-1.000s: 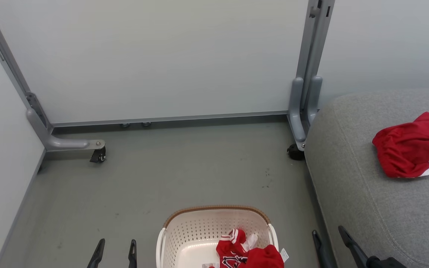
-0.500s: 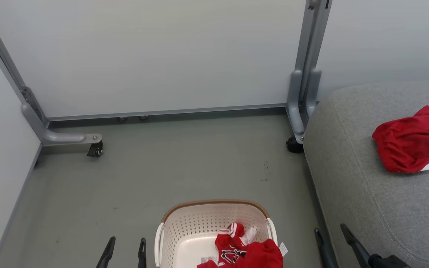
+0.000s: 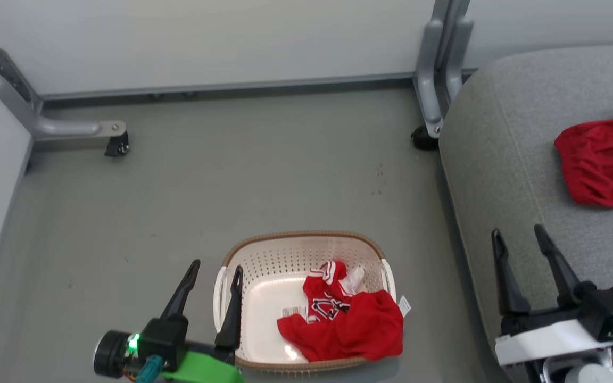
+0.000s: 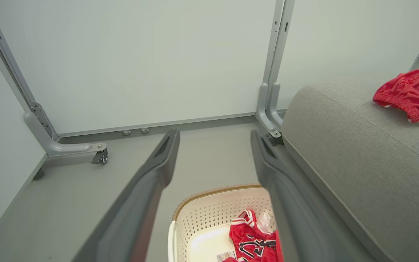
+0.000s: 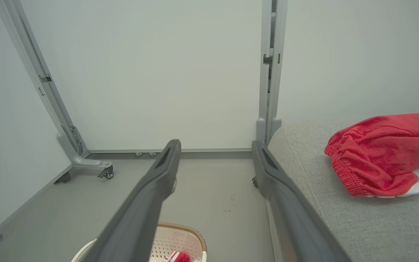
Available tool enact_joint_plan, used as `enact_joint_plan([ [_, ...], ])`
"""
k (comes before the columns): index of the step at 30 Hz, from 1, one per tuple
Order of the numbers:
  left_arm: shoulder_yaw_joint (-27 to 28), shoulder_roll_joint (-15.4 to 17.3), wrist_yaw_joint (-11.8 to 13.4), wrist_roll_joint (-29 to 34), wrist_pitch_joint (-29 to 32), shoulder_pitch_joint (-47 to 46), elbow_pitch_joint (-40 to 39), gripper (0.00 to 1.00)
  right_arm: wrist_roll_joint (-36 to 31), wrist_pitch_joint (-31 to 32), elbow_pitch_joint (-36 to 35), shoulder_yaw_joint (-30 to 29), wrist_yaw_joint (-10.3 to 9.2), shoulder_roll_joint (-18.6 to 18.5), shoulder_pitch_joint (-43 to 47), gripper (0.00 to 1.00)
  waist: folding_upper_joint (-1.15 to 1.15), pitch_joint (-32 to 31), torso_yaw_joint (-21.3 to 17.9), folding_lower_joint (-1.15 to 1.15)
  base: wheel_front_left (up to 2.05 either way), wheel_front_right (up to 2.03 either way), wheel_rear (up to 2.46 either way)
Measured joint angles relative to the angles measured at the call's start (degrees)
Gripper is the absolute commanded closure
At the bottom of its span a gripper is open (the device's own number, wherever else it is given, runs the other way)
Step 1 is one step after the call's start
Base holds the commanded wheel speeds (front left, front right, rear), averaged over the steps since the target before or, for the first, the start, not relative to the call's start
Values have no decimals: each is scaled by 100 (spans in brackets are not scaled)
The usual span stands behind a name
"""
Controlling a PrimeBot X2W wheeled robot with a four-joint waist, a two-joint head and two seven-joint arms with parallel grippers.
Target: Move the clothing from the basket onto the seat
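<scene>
Presently clothing lies in the basket right of the left hand.

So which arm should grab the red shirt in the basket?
Probably the left. The left tool is open right at the left edge of the basket, close to the red shirt. The right tool, also open, is by the grey seat, farther from it.
</scene>
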Motion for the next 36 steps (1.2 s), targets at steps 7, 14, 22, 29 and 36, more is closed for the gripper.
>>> enact_joint_plan([
  [7, -297, -1, -183, -20, 1, -1499, 973, 0, -33, 0, -267, -212, 0, -35, -919, 0, 0, 1093, -55, 0, 0, 0, 0],
  [14, -783, -4, -303, 157, 1, -3128, 2537, 0, -11, 1, -392, -110, 0, 19, -1601, 0, 0, 2226, -164, 1, 0, 0, 0],
  [22, -1840, -11, -325, -148, 110, -4793, 4391, 0, 38, 0, -733, -24, -1, 101, -2201, 0, 0, 3386, -453, 2, 0, 0, 0],
  [29, -2841, -19, -331, -1006, 300, -5675, 5194, 0, 8, 1, -842, 216, 0, 136, -2401, 0, 0, 4179, -800, 2, 0, 0, 0],
  [36, -3373, -13, -331, -1568, 598, -6211, 5732, 0, -8, 1, -935, 375, 0, 158, -2535, 0, 0, 4721, -1213, 1, 0, 0, 0],
])
